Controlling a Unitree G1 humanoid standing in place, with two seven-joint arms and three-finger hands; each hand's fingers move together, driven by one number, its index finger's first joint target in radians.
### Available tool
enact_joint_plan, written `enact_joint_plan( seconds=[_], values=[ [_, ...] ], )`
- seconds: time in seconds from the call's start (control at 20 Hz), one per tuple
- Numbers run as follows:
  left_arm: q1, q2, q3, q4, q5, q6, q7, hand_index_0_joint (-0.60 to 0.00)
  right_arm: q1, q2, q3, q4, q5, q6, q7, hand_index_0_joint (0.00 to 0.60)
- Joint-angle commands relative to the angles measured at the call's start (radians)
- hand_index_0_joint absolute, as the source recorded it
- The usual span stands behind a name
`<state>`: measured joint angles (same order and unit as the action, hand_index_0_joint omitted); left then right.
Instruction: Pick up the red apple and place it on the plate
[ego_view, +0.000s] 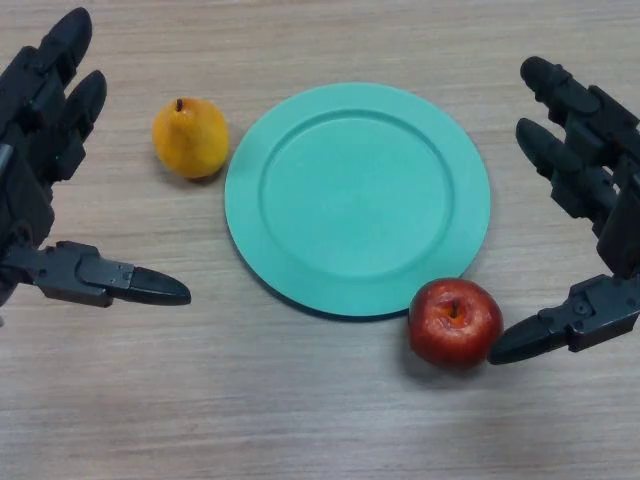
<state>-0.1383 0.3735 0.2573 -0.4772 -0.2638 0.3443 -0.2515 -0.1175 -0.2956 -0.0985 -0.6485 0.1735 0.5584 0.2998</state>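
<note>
Pale woodgrain worktop (330, 420) with a teal plate (357, 198), red apple (454, 321), yellow pear (189, 137); left hand (40, 150) and right hand (600, 190) both spread open, holding nothing.

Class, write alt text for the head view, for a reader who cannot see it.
A red apple lies on the wooden table against the near right edge of an empty green plate, the open right hand beside it. A yellow pear sits left of the plate, near the open left hand.

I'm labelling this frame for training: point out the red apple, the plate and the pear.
red apple (455, 322), head view, middle of its skin.
plate (357, 200), head view, bare centre of the dish.
pear (190, 138), head view, middle of its yellow body.
</note>
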Motion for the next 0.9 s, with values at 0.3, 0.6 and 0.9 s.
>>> enact_joint_plan(
  seconds=[0.3, 0.6, 0.9],
  values=[
    [-0.018, 0.032, 0.074, -0.048, -0.008, -0.131, 0.021, 0.000, -0.005, -0.023, -0.084, -0.046, -0.002, -0.137, -0.017, 0.000],
    [0.010, 0.021, 0.060, 0.009, 0.095, -0.173, -0.043, 0.000, 0.120, 0.027, -0.015, 0.098, -0.198, -0.427, -0.017, 0.000],
    [0.001, 0.010, 0.034, 0.011, 0.102, -0.161, -0.041, 0.000, 0.215, 0.088, 0.098, 0.290, -0.327, -0.645, -0.197, 0.000]
  ],
)
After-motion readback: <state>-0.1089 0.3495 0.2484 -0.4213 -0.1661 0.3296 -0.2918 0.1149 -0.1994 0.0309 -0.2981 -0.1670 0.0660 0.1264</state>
